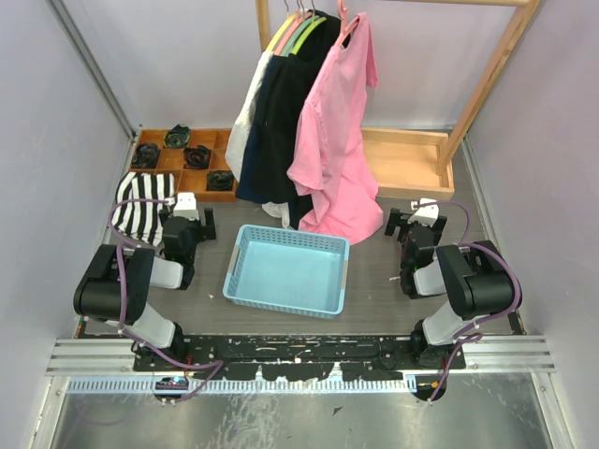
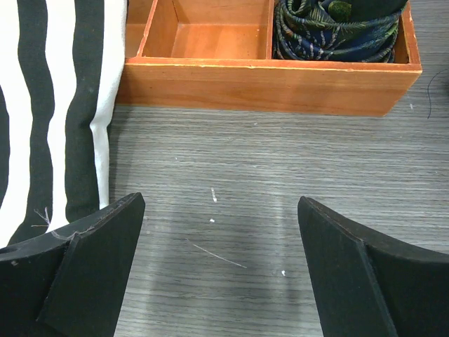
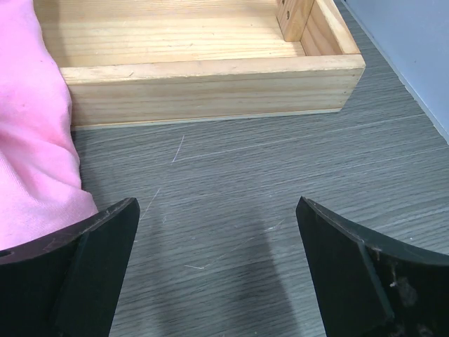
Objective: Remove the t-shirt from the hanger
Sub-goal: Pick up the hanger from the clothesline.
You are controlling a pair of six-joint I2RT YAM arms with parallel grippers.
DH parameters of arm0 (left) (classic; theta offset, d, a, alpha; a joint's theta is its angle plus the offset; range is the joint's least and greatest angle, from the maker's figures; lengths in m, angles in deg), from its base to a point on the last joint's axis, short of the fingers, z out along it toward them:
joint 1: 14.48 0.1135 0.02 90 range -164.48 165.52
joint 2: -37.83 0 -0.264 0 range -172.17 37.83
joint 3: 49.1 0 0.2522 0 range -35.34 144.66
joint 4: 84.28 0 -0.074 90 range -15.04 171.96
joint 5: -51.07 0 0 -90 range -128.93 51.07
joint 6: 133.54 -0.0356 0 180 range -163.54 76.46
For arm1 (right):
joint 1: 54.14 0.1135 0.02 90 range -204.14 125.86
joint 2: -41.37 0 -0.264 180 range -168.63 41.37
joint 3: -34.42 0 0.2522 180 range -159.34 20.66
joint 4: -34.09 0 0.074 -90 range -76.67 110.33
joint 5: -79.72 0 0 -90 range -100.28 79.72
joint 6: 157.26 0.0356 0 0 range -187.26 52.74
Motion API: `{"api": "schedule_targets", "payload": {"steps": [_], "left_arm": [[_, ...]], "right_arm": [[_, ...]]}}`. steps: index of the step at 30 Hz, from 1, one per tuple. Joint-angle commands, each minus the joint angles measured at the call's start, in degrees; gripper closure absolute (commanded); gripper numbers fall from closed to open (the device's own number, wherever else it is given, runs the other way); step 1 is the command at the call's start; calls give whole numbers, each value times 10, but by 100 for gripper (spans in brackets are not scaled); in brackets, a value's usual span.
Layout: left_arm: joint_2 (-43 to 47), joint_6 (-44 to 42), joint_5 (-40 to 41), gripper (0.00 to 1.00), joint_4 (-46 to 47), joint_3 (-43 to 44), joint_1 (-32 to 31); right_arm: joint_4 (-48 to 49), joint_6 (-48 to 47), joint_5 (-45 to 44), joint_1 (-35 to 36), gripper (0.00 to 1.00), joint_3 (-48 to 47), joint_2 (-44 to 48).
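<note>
Both arms low about midway out over the worktop (image 1: pixel 374 295), wrists pointing away from the bases

Left gripper (image 1: pixel 191 215): jaws wide apart, nothing between them. In its wrist view, bare grey worktop shows between the fingers (image 2: pixel 84 274). A black-and-white striped cloth (image 2: pixel 49 112) lies just left of it, reaching the left finger. Straight ahead is an orange compartment tray (image 2: pixel 266 84), with a rolled dark patterned fabric (image 2: pixel 330 28) in the cell ahead-right.

Right gripper (image 1: pixel 415 220): jaws also spread wide and holding nothing. Ahead of it is the pale wooden base tray (image 3: pixel 210 88) of the clothes rack (image 1: pixel 487 84).

Pink t-shirt (image 1: pixel 335 140): still on its pink hanger (image 1: pixel 346 17) on the rack rail, ahead and to the left of the right gripper and well above it. Its lower folds drape down to the worktop. In the right wrist view the pink cloth sits just beside the left finger; I cannot tell whether they touch.

Further left of the pink shirt, dark garments (image 1: pixel 281 103) and a white one (image 1: pixel 245 117) hang on the same rail.

A light blue basket (image 1: pixel 241 271) sits between the two grippers, slightly nearer the bases
</note>
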Motion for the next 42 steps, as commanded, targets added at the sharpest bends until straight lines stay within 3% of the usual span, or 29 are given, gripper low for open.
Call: {"api": "schedule_targets", "payload": {"steps": [1, 42], "left_arm": [[12, -8, 9, 2, 4, 16, 0], [11, -7, 4, 2, -3, 21, 1]], "right_arm": [[28, 4, 4, -3, 0, 2, 17], [27, 4, 4, -3, 0, 1, 17]]}}
